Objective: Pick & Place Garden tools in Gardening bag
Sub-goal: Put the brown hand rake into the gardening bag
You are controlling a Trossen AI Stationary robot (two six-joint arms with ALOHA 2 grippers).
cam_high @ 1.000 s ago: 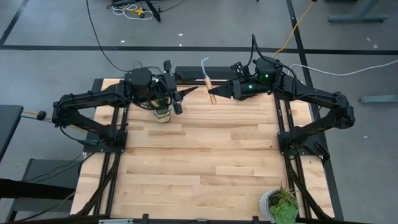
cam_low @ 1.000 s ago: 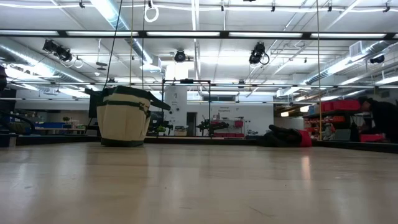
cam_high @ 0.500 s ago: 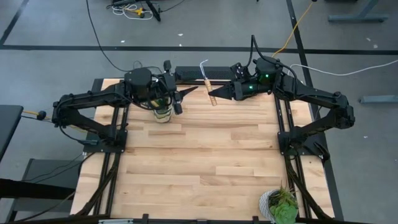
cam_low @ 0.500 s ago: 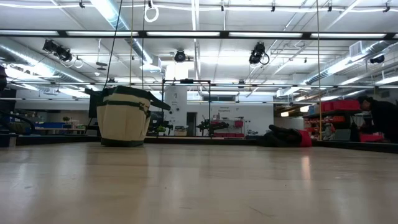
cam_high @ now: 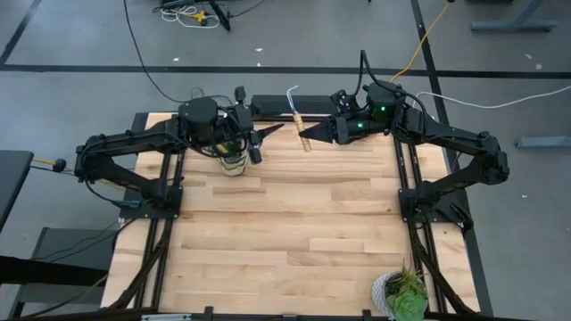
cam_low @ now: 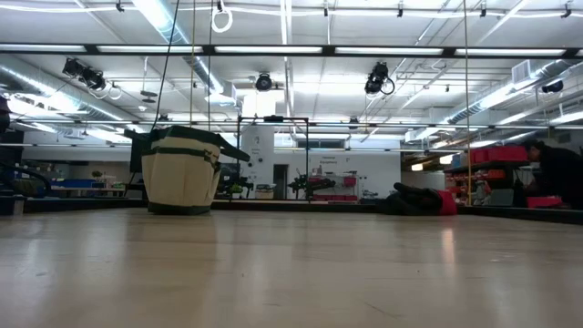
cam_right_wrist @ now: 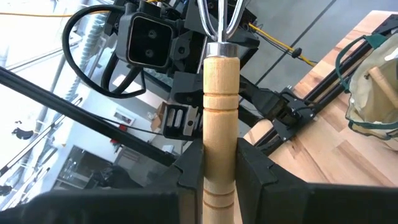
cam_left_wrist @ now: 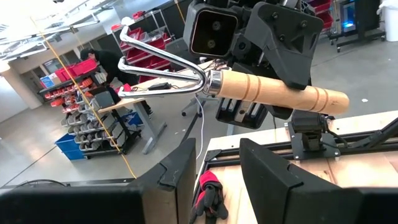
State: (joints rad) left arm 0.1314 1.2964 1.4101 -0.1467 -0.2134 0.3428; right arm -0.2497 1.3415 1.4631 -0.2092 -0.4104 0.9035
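The right pincer hangs above the far edge of the worktop, toward twelve o'clock in the overhead view, with its fingers closed on the wooden handle of a small rake. The right wrist view shows the handle clamped between the two dark fingers, and the metal tines stick out past them. From above, the rake points away over the far edge, its curved tines beyond the worktop rim.

The left pincer is held just to the left of the right one, at about eleven o'clock, tip to tip with it yet apart. Its fingers stand partly open with nothing between them. In the left wrist view the rake crosses in front of them, held by the other arm.

The canvas bag stands upright on the worktop beneath the left wrist, at about ten o'clock; the low view shows it as a beige bucket shape with dark trim. A wooden handle shows inside it in the right wrist view.

Red-and-black gloves lie at the far edge, toward one o'clock. A potted plant sits at the near right corner, about five o'clock.
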